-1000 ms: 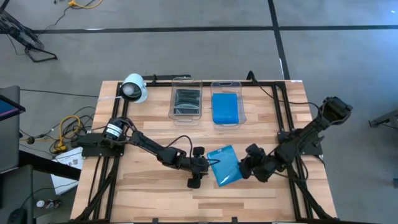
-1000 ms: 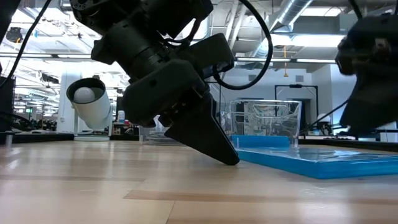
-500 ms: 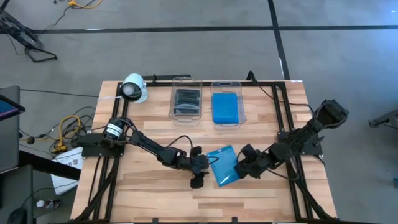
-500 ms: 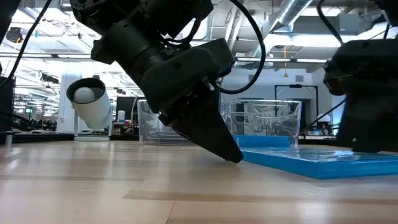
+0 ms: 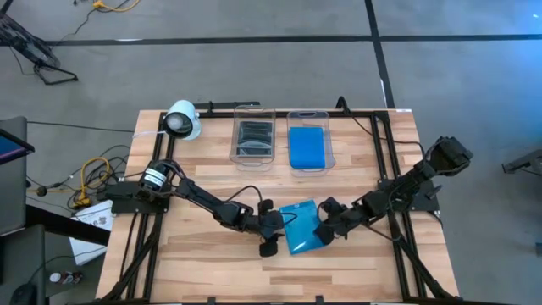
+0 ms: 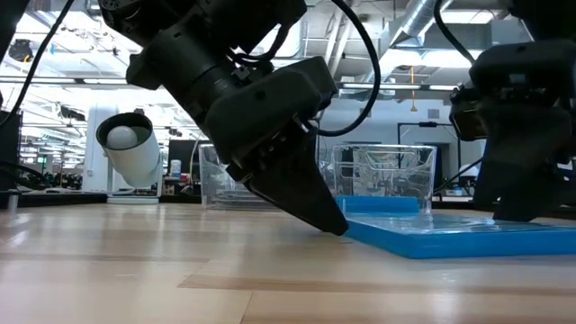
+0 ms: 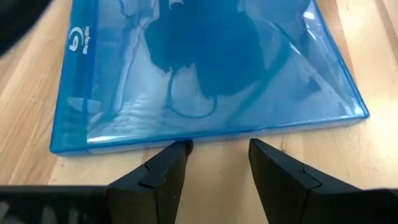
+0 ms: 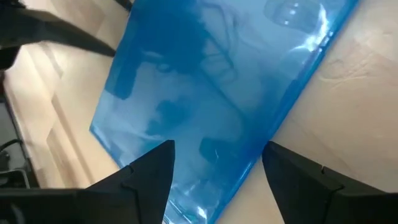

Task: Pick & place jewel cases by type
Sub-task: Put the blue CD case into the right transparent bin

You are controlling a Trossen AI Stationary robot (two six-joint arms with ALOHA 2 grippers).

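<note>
Blue jewel case [image 5: 301, 229] lies flat at lower centre, left gripper [image 5: 275, 229] bracing its edge, jaws partly open. Right gripper [image 5: 323, 227] straddles the opposite edge, jaws wide, likely lining up a pinch

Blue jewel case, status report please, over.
Blue jewel case flat on table. Left gripper open at one edge, right gripper open over the opposite side. Neither holds it. Nothing in the way.

Bright, even overhead light; sharp.
</note>
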